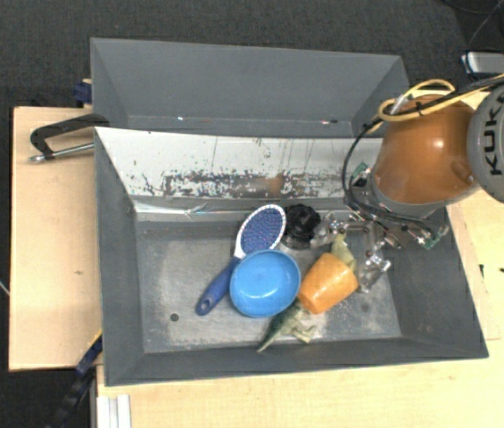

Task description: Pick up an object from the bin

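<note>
My gripper [357, 250] hangs low over the right part of the bin floor, below the arm's orange cover. Its metal fingers [374, 267] stand apart, so it is open. An orange cup [326, 283] lies on its side just left of the lower fingertip, touching or nearly touching it. A small pale piece [342, 251] sits by the cup's top edge, close to the fingers. A black round object [301, 224] lies to the gripper's left, near the back wall.
A blue bowl [264, 283] sits left of the cup. A blue brush [244, 252] with a dotted oval head leans from the bowl toward the back. A green and pale scrap [289, 328] lies at the front under the cup.
</note>
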`<state>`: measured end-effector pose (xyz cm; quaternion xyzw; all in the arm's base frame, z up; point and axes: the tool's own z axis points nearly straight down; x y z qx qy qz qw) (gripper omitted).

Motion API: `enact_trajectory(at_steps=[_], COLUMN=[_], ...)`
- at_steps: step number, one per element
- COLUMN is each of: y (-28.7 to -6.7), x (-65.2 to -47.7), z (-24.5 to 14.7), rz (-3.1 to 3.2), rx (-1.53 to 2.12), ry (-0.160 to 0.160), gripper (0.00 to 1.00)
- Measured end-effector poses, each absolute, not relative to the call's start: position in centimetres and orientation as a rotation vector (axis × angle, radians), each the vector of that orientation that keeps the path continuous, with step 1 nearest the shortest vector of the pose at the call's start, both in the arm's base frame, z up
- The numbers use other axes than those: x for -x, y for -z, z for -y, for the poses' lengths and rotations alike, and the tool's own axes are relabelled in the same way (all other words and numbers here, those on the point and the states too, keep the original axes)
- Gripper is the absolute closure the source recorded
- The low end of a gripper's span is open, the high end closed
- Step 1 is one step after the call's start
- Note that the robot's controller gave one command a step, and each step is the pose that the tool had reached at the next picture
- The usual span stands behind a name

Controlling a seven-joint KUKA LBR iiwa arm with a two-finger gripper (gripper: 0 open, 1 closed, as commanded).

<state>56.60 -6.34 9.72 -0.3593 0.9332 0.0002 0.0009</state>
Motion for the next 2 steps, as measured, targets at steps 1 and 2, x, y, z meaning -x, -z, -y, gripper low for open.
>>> enact_trajectory(at_steps=[1,2], y=[-9.18,-9.29], x=[-53.17,-53.31], z=[7.58,7.53], rz=[-2.851,-2.847], rx=[1.322,1.322], ry=[-0.002,0.000], gripper=[0.00,1.00])
